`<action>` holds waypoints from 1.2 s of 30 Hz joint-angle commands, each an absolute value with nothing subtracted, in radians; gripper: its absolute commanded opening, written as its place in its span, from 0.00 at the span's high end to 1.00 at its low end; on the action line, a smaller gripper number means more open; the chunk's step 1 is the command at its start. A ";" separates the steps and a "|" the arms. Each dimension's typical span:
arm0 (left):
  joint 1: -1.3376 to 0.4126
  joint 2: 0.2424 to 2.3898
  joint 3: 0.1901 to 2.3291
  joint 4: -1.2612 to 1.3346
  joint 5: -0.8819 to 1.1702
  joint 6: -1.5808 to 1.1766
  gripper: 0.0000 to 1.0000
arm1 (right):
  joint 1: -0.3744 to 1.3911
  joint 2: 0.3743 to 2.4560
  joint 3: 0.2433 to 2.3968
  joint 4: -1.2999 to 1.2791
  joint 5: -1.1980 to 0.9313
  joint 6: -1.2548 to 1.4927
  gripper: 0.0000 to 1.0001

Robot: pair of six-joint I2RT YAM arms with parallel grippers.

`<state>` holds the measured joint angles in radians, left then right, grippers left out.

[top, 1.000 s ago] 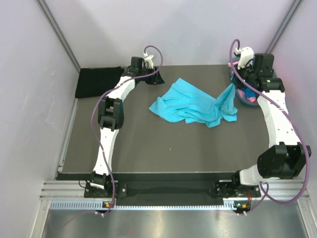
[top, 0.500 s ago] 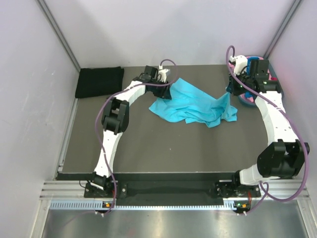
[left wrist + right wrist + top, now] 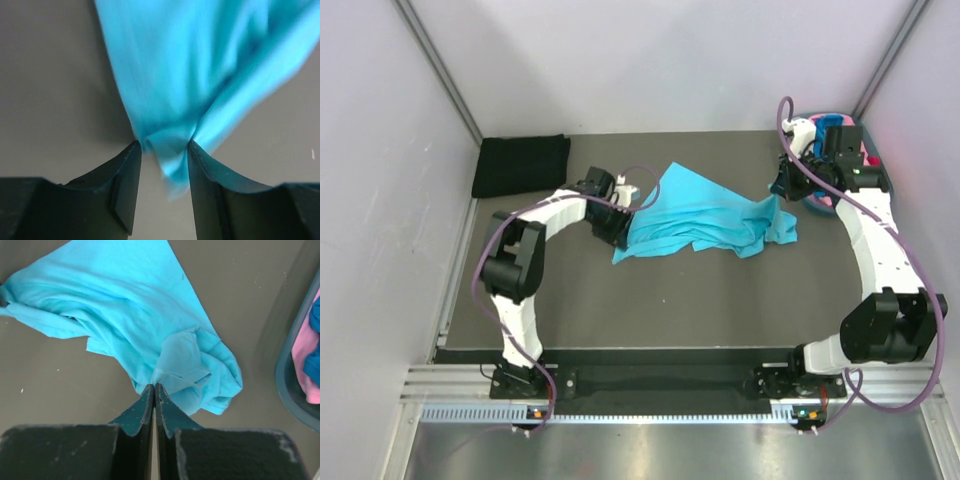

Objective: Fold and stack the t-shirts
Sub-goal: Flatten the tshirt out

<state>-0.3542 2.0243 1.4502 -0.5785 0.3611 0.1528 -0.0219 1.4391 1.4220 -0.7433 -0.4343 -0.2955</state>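
Dark tabletop (image 3: 50,75); turquoise t-shirt (image 3: 200,65) between left fingers (image 3: 125,190), apparently pinched.

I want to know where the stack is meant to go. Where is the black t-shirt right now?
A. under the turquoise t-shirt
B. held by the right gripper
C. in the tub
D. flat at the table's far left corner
D: in the top view, the black t-shirt lies flat at the far left corner of the table, well apart from the turquoise t-shirt and both arms.
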 commanded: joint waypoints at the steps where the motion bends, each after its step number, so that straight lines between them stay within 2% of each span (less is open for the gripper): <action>1: -0.357 1.819 1.304 -0.641 0.362 0.167 0.54 | -0.020 1.387 1.425 -0.755 -0.486 -0.310 1.00; 6: -0.368 1.573 1.149 -0.652 0.377 0.132 0.55 | -0.018 1.355 1.414 -0.788 -0.499 -0.342 1.00; 10: -0.370 1.561 1.303 -0.647 0.315 0.182 0.53 | -0.018 1.321 1.410 -0.799 -0.474 -0.347 1.00; 12: -0.370 1.664 1.402 -0.637 0.311 0.215 0.51 | -0.020 1.316 1.408 -0.801 -0.471 -0.341 1.00; 20: -0.371 2.196 2.141 -0.730 0.367 0.170 0.51 | -0.021 1.350 1.427 -0.813 -0.423 -0.370 1.00; 22: -0.368 2.339 2.318 -0.741 0.356 0.154 0.46 | -0.023 1.362 1.419 -0.807 -0.417 -0.382 1.00; 26: -0.368 2.465 2.408 -0.620 0.362 0.095 0.34 | -0.029 1.394 1.410 -0.795 -0.410 -0.373 1.00; 36: -0.393 2.625 2.510 -0.474 0.368 0.087 0.30 | -0.048 1.431 1.419 -0.802 -0.406 -0.374 1.00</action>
<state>-0.3756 2.6225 2.4485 -0.5812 0.3546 0.0952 -0.0341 1.4277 1.4132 -0.8234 -0.4046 -0.3653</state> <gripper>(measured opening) 0.700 0.006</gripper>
